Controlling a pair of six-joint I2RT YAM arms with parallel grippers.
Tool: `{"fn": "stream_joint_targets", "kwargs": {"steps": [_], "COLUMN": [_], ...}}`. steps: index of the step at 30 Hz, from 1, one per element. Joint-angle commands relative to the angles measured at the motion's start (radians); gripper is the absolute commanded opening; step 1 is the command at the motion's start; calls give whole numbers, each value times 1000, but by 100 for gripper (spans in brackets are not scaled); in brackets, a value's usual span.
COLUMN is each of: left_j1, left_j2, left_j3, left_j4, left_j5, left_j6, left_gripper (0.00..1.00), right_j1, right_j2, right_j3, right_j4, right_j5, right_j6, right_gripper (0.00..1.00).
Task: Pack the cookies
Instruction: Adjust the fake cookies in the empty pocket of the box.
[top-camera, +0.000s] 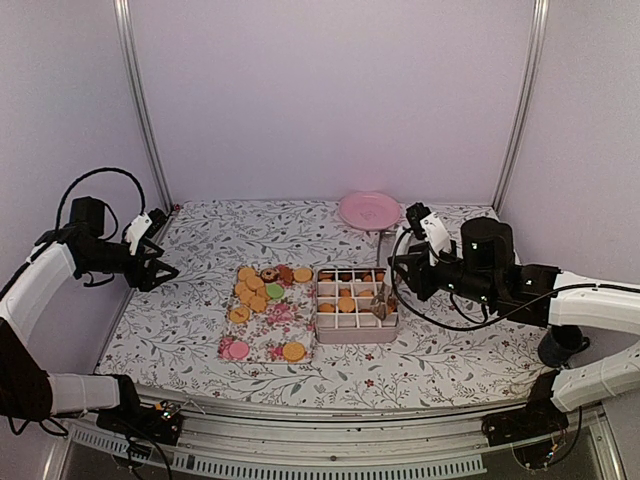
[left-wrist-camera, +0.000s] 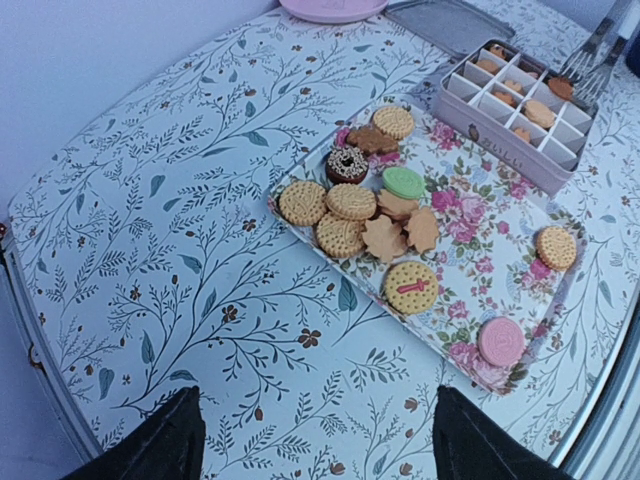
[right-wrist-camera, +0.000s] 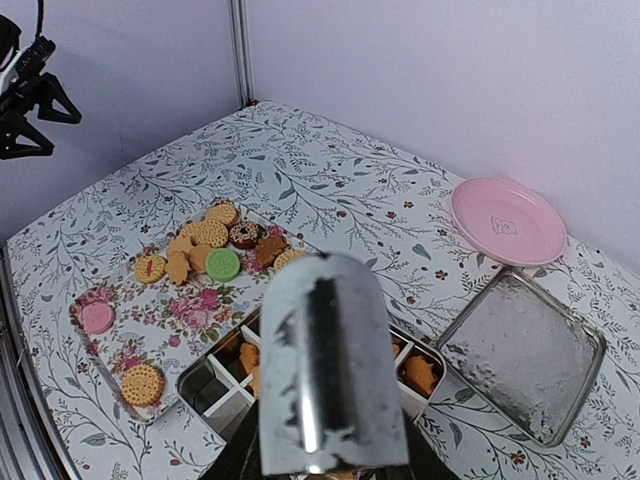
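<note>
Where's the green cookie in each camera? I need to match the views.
Top external: green cookie, centre, on the floral tray, left of the divided box.
Left wrist: upper middle, on the tray.
Right wrist: left of centre.
Shared landmark: pink plate, beyond the tray.

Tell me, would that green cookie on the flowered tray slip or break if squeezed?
The green cookie looks smooth, so it may slip. It is flat, so it probably won't roll, but it touches neighbouring cookies and could shift them. Small and thin, it is likely light and might crack under the metal tongs.
</note>
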Motion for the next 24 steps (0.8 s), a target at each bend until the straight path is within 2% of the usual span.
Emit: {"fn": "stream_joint_targets", "kwargs": {"steps": [1, 14, 24], "left_j1": [10, 9, 9], "left_j2": [-10, -11, -14], "left_j3": [9, 5, 6], "left_j4": [-2, -2, -2], "left_j5": [11, 8, 13], "left_j6": [-6, 1, -7], "left_gripper": [79, 79, 79], "right_j1": [-5, -6, -5], "right_j2": [12, 18, -14], "right_j3": [2, 7, 65], "right_j4": [32, 26, 4], "right_j5": [-12, 14, 51], "right_j6": [-5, -9, -82], "right_gripper": [33, 29, 28]}}
